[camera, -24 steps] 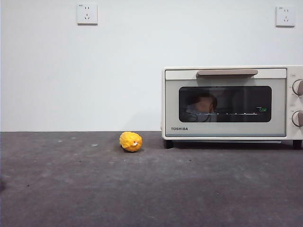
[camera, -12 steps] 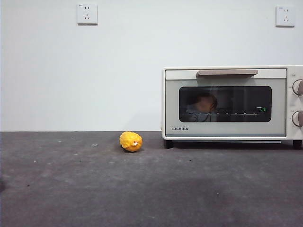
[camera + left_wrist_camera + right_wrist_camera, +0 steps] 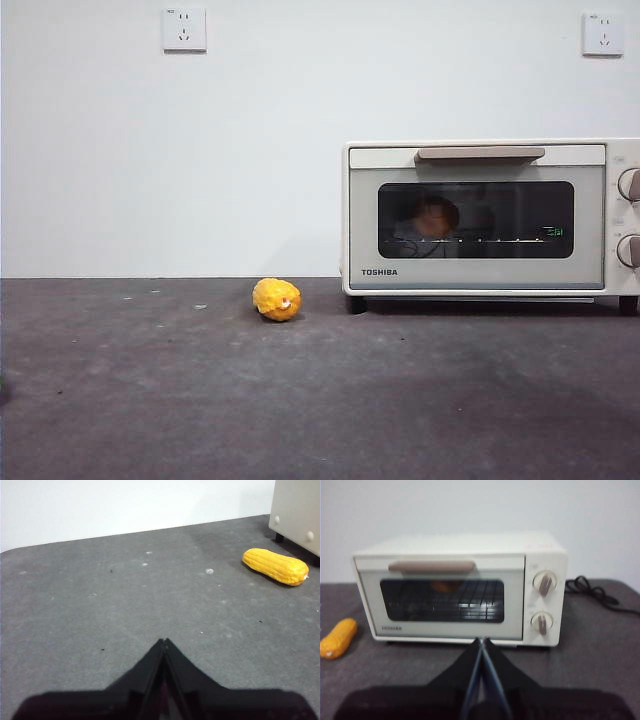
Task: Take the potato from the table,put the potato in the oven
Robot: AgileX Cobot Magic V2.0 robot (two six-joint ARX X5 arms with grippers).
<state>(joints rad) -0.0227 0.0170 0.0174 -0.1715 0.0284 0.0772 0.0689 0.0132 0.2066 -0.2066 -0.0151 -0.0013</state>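
Behind the closed glass door of the oven [image 3: 476,218] we see the potato [image 3: 437,216] resting on the rack. Our left gripper [image 3: 164,642] and right gripper [image 3: 482,641] both have jaws pressed together, empty, above the table [image 3: 320,400]. Left of the oven lies yellow corn [image 3: 276,299].

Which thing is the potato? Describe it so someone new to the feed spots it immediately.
Find the cream oven at the table's right, door shut. Behind its dark glass, left side, sits the potato, a smooth orange-brown lump. The bumpy yellow corn cob lies outside.
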